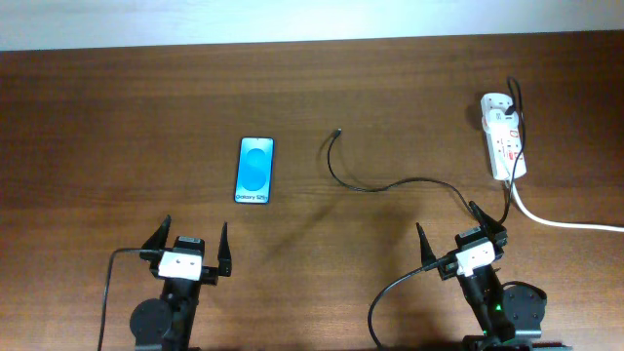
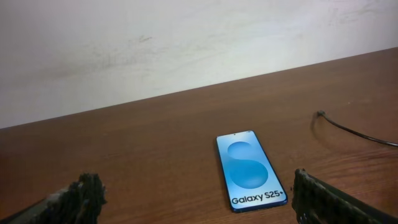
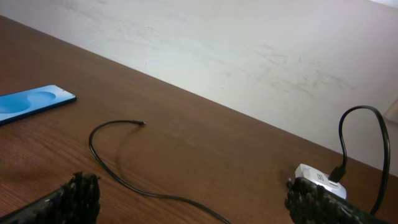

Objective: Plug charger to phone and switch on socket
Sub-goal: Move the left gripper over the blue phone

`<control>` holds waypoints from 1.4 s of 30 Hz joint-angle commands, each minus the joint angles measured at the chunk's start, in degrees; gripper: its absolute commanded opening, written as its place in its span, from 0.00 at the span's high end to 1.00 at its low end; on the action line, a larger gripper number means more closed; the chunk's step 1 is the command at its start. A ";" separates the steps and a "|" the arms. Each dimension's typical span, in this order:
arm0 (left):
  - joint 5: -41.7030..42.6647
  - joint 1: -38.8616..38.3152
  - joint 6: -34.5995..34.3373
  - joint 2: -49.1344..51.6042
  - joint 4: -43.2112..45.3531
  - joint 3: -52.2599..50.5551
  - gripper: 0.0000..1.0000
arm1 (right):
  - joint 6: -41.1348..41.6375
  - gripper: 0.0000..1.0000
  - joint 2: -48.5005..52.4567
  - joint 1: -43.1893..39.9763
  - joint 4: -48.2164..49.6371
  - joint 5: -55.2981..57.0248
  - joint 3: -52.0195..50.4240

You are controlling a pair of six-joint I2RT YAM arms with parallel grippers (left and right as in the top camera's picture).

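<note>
Charger plug tip lies free mid-desk, between phone and socket. Cable loops back past my right fingers, then up to socket. Right fingers nearer tip, spread wide, holding nothing. Left fingers likewise; phone just ahead, long axis running away from me. Open desk round tip.
</note>
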 commanded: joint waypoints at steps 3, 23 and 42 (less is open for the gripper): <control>-0.61 -0.28 0.31 -0.42 -0.33 -0.15 0.01 | 0.44 0.02 -0.11 0.46 -0.26 -0.72 -0.31; -0.59 -0.28 0.31 -0.44 -0.33 -0.15 0.01 | 0.44 0.02 -0.11 0.46 -0.26 -0.72 -0.31; 6.14 -0.26 0.07 13.81 -1.14 10.67 0.01 | 0.44 0.02 -0.11 0.46 -0.26 -0.74 -0.31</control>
